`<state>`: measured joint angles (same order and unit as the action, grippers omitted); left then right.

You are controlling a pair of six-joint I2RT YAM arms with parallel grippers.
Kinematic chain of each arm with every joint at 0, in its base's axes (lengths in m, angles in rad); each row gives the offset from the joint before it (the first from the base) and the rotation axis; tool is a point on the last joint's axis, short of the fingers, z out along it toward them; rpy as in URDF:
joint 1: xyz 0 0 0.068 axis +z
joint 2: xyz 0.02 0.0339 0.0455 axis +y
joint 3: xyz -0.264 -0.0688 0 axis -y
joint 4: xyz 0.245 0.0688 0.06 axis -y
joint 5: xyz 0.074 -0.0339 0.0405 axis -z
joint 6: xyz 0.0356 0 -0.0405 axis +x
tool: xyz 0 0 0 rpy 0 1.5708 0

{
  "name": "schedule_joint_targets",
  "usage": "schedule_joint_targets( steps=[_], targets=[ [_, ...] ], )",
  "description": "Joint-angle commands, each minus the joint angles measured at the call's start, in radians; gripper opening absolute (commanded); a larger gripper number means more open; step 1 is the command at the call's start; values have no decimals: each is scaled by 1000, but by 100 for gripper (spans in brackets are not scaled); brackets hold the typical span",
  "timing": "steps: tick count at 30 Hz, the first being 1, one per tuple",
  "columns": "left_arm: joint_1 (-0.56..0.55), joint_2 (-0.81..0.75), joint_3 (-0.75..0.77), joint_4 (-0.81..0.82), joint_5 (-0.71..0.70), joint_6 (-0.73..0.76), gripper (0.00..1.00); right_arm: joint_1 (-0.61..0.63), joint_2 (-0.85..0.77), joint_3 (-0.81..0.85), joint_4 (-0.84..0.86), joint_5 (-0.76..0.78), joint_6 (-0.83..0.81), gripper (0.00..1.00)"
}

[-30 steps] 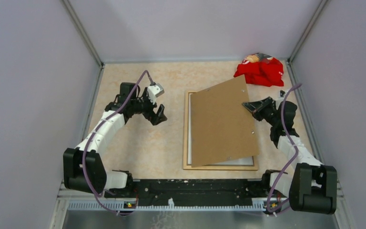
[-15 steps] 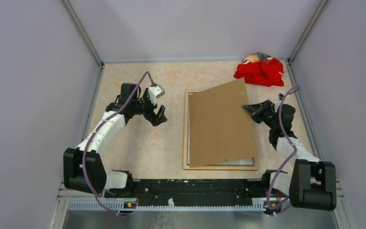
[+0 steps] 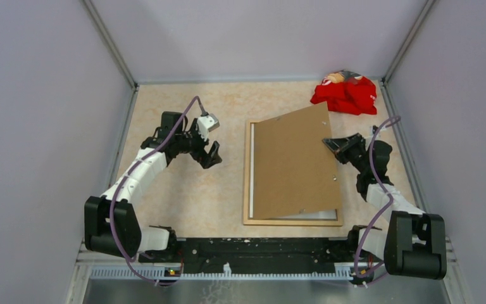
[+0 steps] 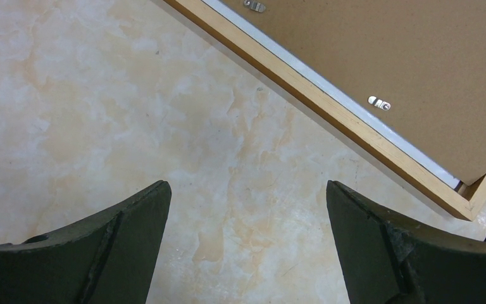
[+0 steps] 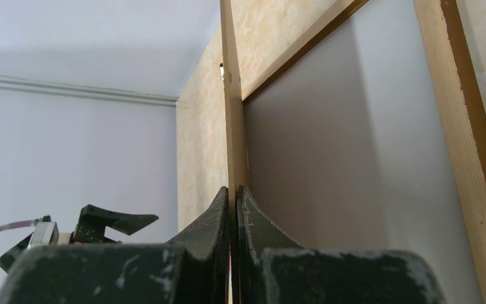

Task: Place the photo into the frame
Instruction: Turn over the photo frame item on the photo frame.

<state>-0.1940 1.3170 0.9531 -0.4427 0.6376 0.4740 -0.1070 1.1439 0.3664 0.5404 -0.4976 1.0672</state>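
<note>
The right fingers (image 5: pixel 218 218) pinch the edge of one thin, stiff backing board (image 3: pixel 294 161), tilted over one frame (image 3: pixel 291 222) lying back-up on the bench (image 3: pixel 183 190). One photo (image 5: pixel 354 164) lies inside it, white back up; it is probably light and flimsy, best taken by an edge. The left fingers (image 4: pixel 133 221) gape wide, empty.

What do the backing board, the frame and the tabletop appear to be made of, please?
The backing board looks like thin hardboard or fibreboard: brown, matte, flat and finely speckled. The frame seems to be pale bare wood on this back side, with faint grain showing. The tabletop is smooth with a beige marble pattern, probably printed laminate rather than stone, though the look leaves that open.
</note>
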Motion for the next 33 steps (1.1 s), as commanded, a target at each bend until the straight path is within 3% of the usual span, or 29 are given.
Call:
schedule_joint_targets(
  steps=[1, 18, 33],
  targets=[
    [-5, -30, -5, 2, 10, 12, 98, -7, -3, -2, 118, 16, 21, 0],
    [-7, -32, 7, -3, 6, 12, 98, 21, 73, -36, 195, -2, 28, 0],
    [-9, -24, 9, -22, -11, 24, 98, 192, 102, -50, 188, 114, -57, 0]
  ],
)
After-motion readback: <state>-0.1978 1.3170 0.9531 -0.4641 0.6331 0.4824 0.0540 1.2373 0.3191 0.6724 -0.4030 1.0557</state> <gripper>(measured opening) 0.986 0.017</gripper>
